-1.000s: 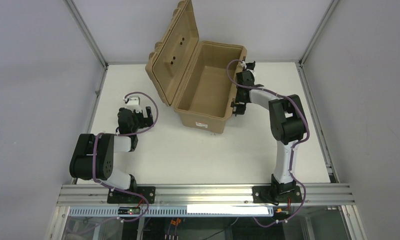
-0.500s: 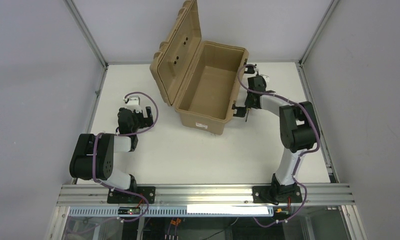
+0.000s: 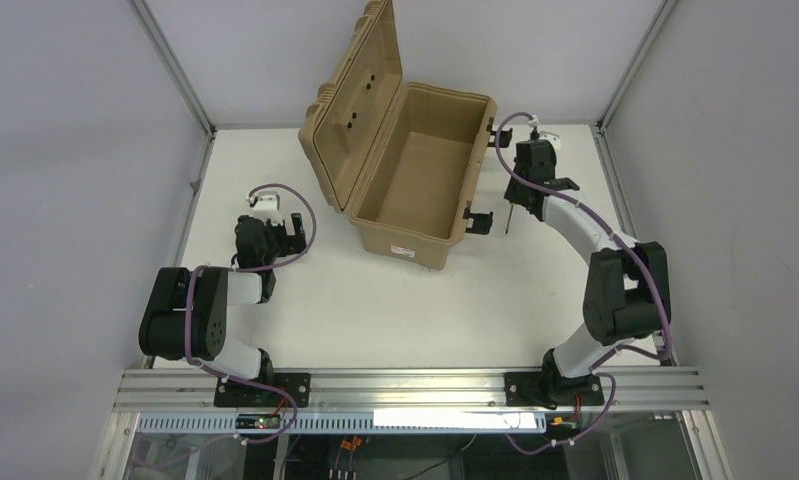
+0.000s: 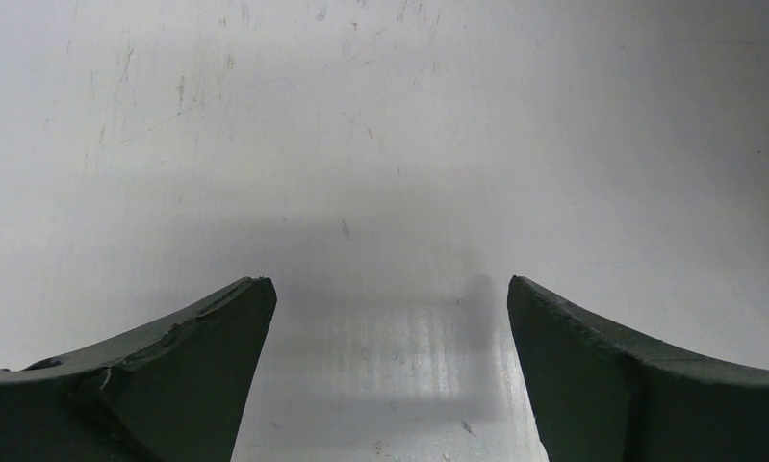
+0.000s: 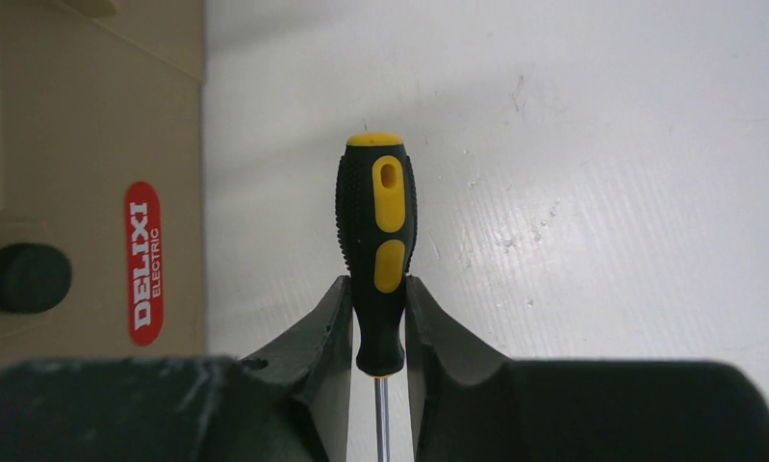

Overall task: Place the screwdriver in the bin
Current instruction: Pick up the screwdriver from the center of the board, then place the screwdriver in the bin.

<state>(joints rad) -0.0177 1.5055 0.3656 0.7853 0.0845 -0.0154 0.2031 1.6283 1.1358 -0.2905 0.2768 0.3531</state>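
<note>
The screwdriver has a black handle with yellow inlays, and my right gripper is shut on its lower end. Its thin shaft sticks out toward the near side. From above, the right gripper hangs over the table just right of the bin, outside it. The bin is a tan case with its ribbed lid standing open and nothing visible inside. Its side wall with a red label fills the left of the right wrist view. My left gripper is open over bare table, far left of the bin.
Black latches jut from the bin's right side, close to the screwdriver shaft. An aluminium frame post stands at the table's back right corner. Grey walls close in the table on both sides.
My right arm has swung away from the bin's right rim, out to the right and back, carrying the screwdriver. The bin's lid stands slightly more upright. The left arm has not moved.
</note>
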